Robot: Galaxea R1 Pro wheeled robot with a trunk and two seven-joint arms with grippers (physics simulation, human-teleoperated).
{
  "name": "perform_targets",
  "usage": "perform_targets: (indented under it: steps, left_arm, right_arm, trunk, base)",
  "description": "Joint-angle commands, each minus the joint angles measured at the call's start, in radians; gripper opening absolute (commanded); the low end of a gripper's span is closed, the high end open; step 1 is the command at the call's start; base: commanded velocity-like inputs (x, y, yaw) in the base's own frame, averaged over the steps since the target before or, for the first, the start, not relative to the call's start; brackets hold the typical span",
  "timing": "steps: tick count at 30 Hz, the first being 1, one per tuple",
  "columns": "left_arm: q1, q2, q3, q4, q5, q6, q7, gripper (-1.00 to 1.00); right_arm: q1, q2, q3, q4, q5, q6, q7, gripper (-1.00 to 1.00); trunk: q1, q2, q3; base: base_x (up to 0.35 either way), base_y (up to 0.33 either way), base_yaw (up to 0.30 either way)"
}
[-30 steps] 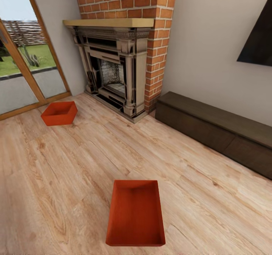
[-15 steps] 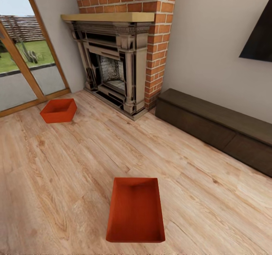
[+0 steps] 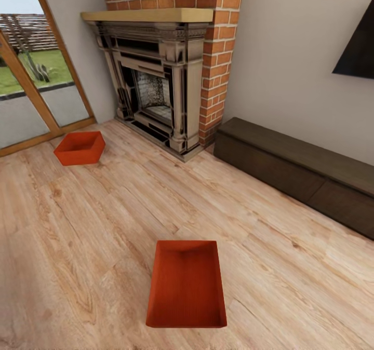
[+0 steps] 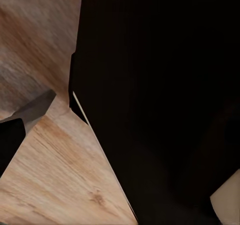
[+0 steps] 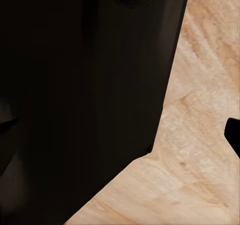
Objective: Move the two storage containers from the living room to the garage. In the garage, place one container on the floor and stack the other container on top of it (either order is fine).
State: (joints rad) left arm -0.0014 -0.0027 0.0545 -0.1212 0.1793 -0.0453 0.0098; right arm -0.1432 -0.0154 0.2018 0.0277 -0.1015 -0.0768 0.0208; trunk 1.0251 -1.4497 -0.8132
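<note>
Light wood plank floor (image 3: pixel 104 225), red brick fireplace (image 3: pixel 171 75), long dark cabinet (image 3: pixel 296 173), two red-orange open-top storage containers (image 3: pixel 187 285) (image 3: pixel 79 148) well apart, pincer state cannot tell.

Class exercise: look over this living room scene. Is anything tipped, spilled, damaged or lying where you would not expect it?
Nothing is tipped, spilled or broken. The oddity is two open, empty red-orange bins sitting out on the wood floor: the near container mid-room and the far container at an angle by the glass door.
</note>
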Motion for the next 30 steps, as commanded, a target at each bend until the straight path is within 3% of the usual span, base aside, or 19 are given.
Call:
perform_targets:
  steps: [1, 30]
  left_arm:
    - [0.0, 0.0, 0.005, 0.0, 0.002, -0.002, 0.0, 1.0]
    - [0.0, 0.0, 0.005, 0.0, 0.002, -0.002, 0.0, 1.0]
  right_arm:
    - [-0.001, 0.0, 0.008, 0.003, -0.01, -0.006, 0.002, 1.0]
    - [-0.001, 0.0, 0.008, 0.003, -0.01, -0.007, 0.002, 1.0]
  trunk:
    - [0.0, 0.0, -0.002]
    - [0.0, 0.0, -0.049]
  base:
    - [0.0, 0.0, 0.0]
    - [0.0, 0.0, 0.0]
